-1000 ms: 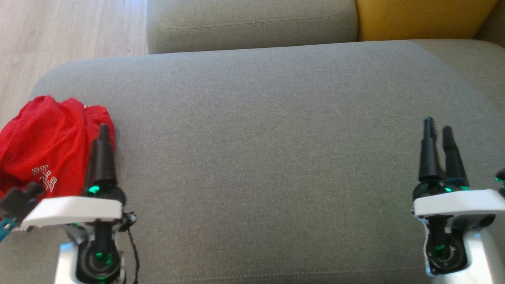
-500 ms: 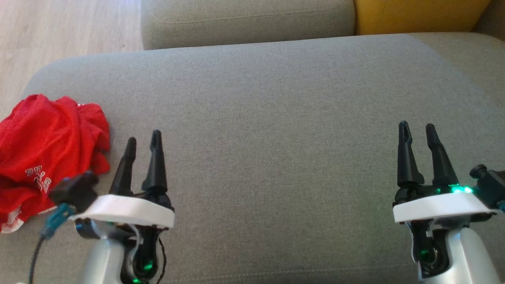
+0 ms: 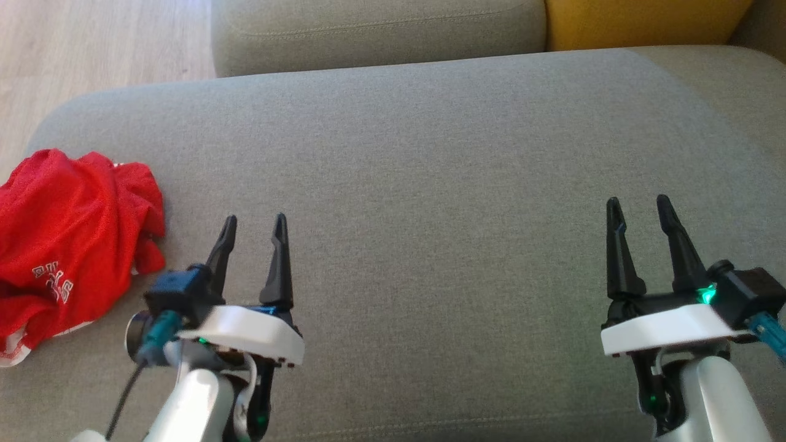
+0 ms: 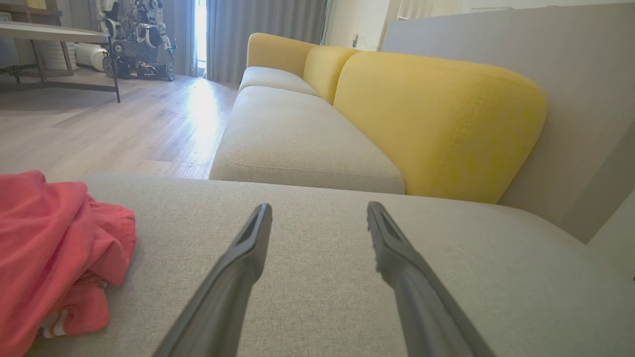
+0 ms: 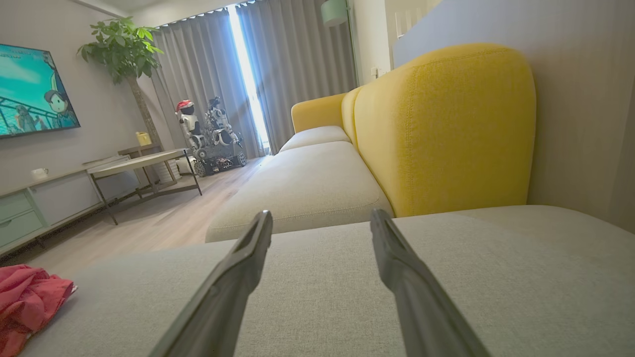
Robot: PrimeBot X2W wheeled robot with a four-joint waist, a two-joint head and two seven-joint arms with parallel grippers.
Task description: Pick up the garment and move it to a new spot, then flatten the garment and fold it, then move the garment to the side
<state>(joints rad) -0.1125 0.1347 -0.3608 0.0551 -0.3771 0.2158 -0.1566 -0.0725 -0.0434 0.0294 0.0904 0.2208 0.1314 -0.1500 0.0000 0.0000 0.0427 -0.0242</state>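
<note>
1. Broad grey seat cushion: coarse woven cloth, matt.
2. On the cushion's left end, crumpled red garment: thin mesh-like cloth, soft, matt.
3. Behind the cushion, rounded yellow back cushion: finer cloth, stitched seam.
4. Off the cushion's left edge, pale plank floor: smooth wood, faint sheen.
5. Over the cushion, left gripper and right gripper: matt black plastic.

Broad grey seat cushion across the centre in the head view; second grey cushion just beyond at 12 o'clock, yellow backrest at 1 o'clock, pale wood floor at 11 o'clock. From the right wrist view: television lit with a cartoon at 10 o'clock, leafy plant at 11 o'clock, grey curtains at 12 o'clock, low table at 9 o'clock, pale cabinet under the television.
</note>
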